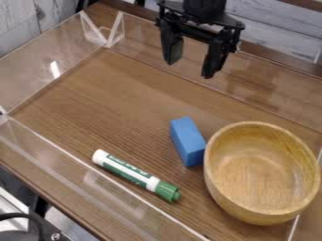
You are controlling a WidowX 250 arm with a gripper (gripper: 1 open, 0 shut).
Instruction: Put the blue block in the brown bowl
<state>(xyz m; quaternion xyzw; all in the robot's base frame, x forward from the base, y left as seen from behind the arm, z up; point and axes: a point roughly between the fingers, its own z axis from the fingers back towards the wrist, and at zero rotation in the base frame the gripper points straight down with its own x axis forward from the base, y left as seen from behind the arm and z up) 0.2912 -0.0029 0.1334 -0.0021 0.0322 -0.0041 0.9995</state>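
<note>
The blue block [187, 140] lies flat on the wooden table, just left of the brown bowl [262, 170], close to its rim. The bowl sits at the right front and holds nothing. My gripper [194, 61] hangs above the back of the table, pointing down, well behind the block. Its two black fingers [171, 49] stand apart with nothing between them, so it is open.
A white-and-green marker pen [135, 175] lies near the front edge, left of the block. Clear plastic walls [75, 42] ring the wooden table top. A clear plastic stand [104, 30] sits at the back left.
</note>
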